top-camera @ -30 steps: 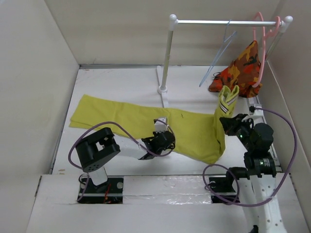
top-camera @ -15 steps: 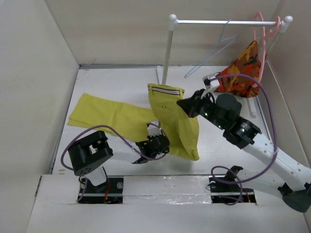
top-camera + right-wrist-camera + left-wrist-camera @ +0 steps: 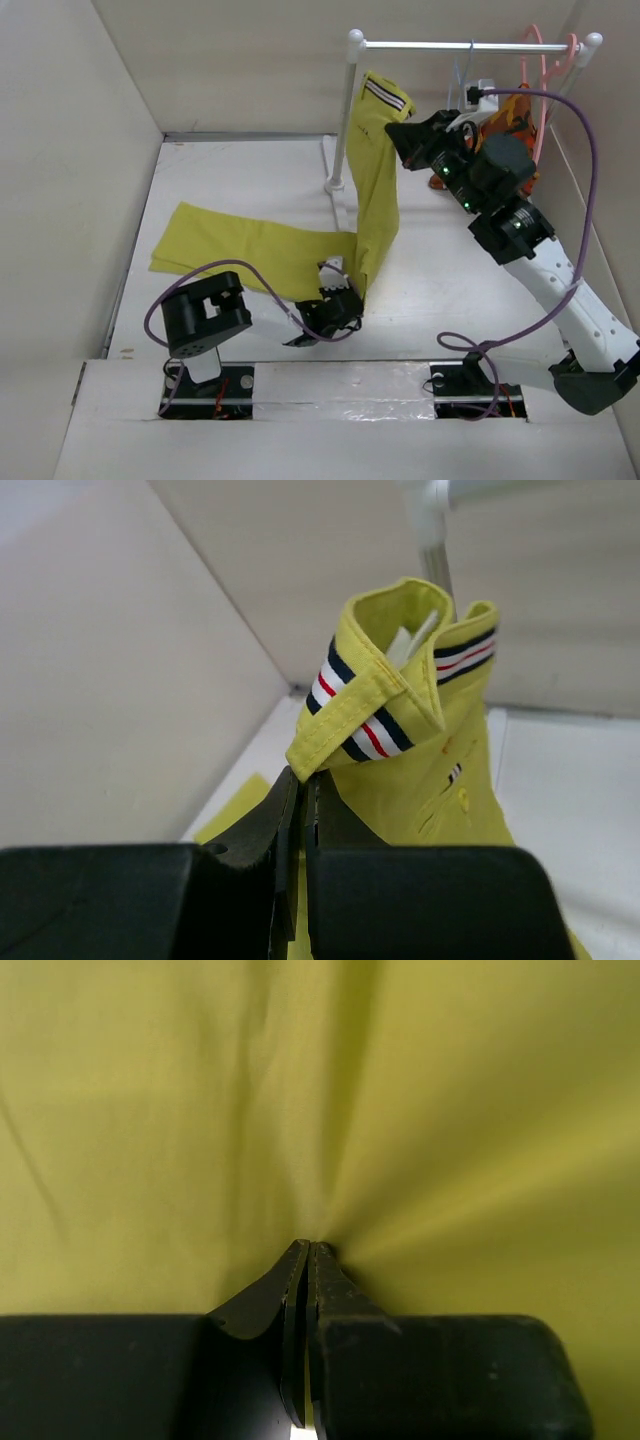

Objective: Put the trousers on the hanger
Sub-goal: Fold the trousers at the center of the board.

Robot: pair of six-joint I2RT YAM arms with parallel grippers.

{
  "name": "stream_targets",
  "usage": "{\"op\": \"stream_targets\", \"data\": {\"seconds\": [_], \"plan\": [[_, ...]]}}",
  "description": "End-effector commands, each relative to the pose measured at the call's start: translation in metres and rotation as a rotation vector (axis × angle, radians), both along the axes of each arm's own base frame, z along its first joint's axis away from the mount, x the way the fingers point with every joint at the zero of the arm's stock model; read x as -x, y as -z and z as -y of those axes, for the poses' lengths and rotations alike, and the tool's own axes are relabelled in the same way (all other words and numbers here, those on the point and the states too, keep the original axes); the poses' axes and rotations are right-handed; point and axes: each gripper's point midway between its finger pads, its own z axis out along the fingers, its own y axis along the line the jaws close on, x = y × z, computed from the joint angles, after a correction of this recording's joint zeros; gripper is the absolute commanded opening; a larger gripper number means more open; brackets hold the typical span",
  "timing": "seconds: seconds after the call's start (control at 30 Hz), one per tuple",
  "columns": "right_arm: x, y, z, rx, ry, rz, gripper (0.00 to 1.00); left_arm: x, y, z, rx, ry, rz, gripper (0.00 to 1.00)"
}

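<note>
The mustard-yellow trousers [image 3: 375, 200] hang from my right gripper [image 3: 400, 132], which is shut on an edge just under the striped waistband [image 3: 385, 95], high beside the rack post. The legs drop to the table and lie out to the left. In the right wrist view the gripper [image 3: 305, 778] pinches the cloth below the waistband [image 3: 370, 720]. My left gripper [image 3: 345, 295] is shut on the trousers at the bend near the table; its view shows the closed tips [image 3: 310, 1250] in yellow cloth [image 3: 450, 1110]. The pale-blue wire hanger [image 3: 462, 70] hangs on the rail, mostly hidden behind my right arm.
A white rack with post [image 3: 343, 120] and top rail [image 3: 440, 45] stands at the back. A pink plastic hanger [image 3: 530, 60] holds an orange-red camouflage garment [image 3: 515, 110] at the rail's right end. Beige walls enclose the table on three sides.
My right gripper has raised the waistband end from mid-air further up and back to the rack post. The cloth now hangs upright. My left gripper has stayed low on the trousers, shifting slightly.
</note>
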Motion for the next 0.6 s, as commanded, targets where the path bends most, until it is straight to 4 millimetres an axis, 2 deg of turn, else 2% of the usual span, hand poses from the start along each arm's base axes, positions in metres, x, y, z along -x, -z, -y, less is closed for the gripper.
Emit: {"op": "stream_targets", "data": {"seconds": [0.0,0.03,0.1,0.17,0.2,0.23,0.27,0.3,0.33,0.37,0.4,0.43,0.5,0.53,0.57], "plan": [[0.035,-0.107,0.031,-0.156,0.017,0.259,0.00,0.053,0.037,0.020,-0.162,0.212,-0.096,0.00],[0.038,-0.111,0.033,-0.163,0.018,0.268,0.00,0.055,0.029,0.039,-0.146,0.240,-0.083,0.00],[0.039,-0.112,0.034,-0.159,0.018,0.271,0.00,0.061,0.022,0.053,-0.150,0.279,-0.061,0.00],[0.034,-0.109,0.030,-0.142,0.016,0.265,0.00,0.057,0.010,0.052,-0.144,0.259,-0.047,0.00],[0.032,-0.106,0.028,-0.132,0.015,0.260,0.00,0.054,0.002,0.048,-0.135,0.244,-0.025,0.04],[0.032,-0.104,0.025,-0.128,0.008,0.256,0.00,0.048,-0.013,0.038,-0.097,0.229,-0.006,0.12],[0.029,-0.096,0.019,-0.114,0.003,0.242,0.00,0.043,-0.018,0.030,-0.087,0.209,-0.005,0.20],[0.026,-0.093,0.019,-0.114,0.012,0.240,0.00,0.036,-0.025,0.019,-0.074,0.168,0.002,0.34],[0.024,-0.084,0.014,-0.107,0.004,0.227,0.00,0.027,-0.039,0.000,-0.049,0.127,0.016,0.48],[0.022,-0.080,0.013,-0.101,0.004,0.219,0.00,0.022,-0.047,-0.011,-0.040,0.099,0.027,0.48],[0.020,-0.078,0.011,-0.101,0.003,0.217,0.00,0.016,-0.056,-0.023,-0.026,0.063,0.046,0.55],[0.018,-0.074,0.010,-0.098,0.003,0.210,0.00,0.015,-0.077,-0.041,0.010,0.038,0.068,0.56],[0.012,-0.067,0.005,-0.098,0.001,0.198,0.00,0.008,-0.103,-0.062,0.047,-0.023,0.116,0.56],[0.012,-0.065,-0.001,-0.096,-0.013,0.194,0.00,0.011,-0.130,-0.076,0.104,-0.034,0.149,0.55],[0.010,-0.065,-0.002,-0.097,-0.009,0.193,0.00,0.008,-0.142,-0.087,0.118,-0.056,0.171,0.55]]}}
